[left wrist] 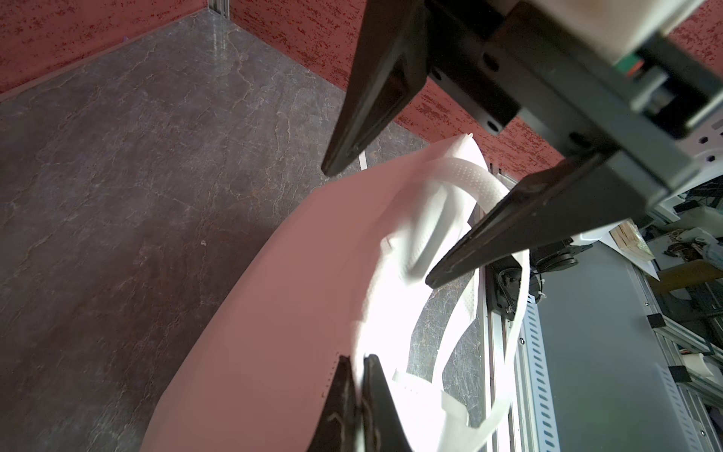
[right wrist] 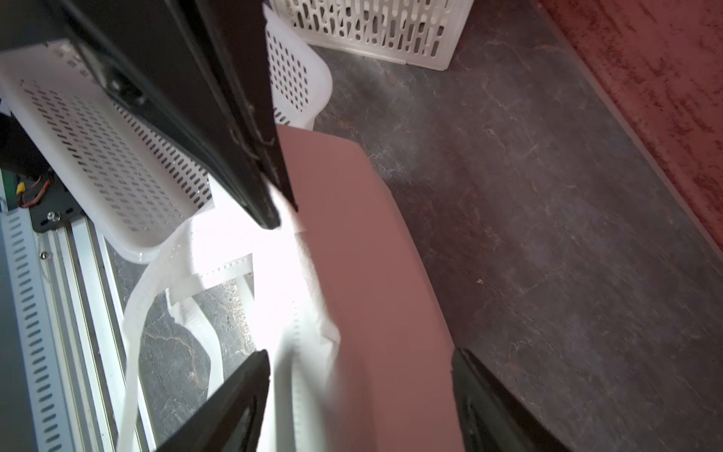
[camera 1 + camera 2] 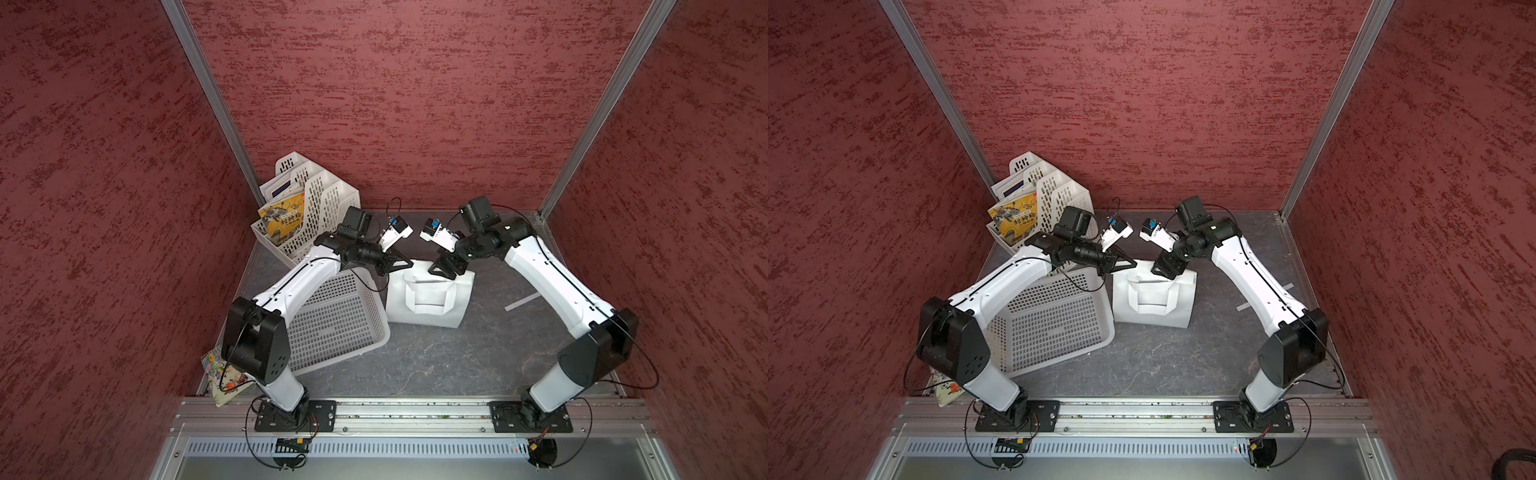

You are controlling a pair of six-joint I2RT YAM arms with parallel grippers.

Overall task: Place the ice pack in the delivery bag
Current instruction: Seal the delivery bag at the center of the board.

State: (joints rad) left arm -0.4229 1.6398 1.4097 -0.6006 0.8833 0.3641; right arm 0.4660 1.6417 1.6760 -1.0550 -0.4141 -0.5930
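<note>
Delivery bag (image 3: 428,299) mid-table, left gripper (image 1: 357,364) pinching it, right gripper (image 2: 360,354) spread open

Closest to the arm bases, a colourful printed thing (image 3: 218,374) pokes out at the front left corner of the grey table (image 3: 436,365). Next is the white perforated basket (image 3: 340,324), sitting askew. The delivery bag is right up against the basket's side, with its handle loops hanging down its near face. The left gripper is clamped tight on one end of the bag's top edge, fabric squeezed between its fingers. The right gripper is near the middle of that edge, jaws wide apart. The edge runs between them, and as far as I can see they're not gripping anything. A strip of white tape (image 3: 521,302) lies off to the right. In the far left corner there's a white file rack (image 3: 328,199) with books (image 3: 282,218) in it.
</note>
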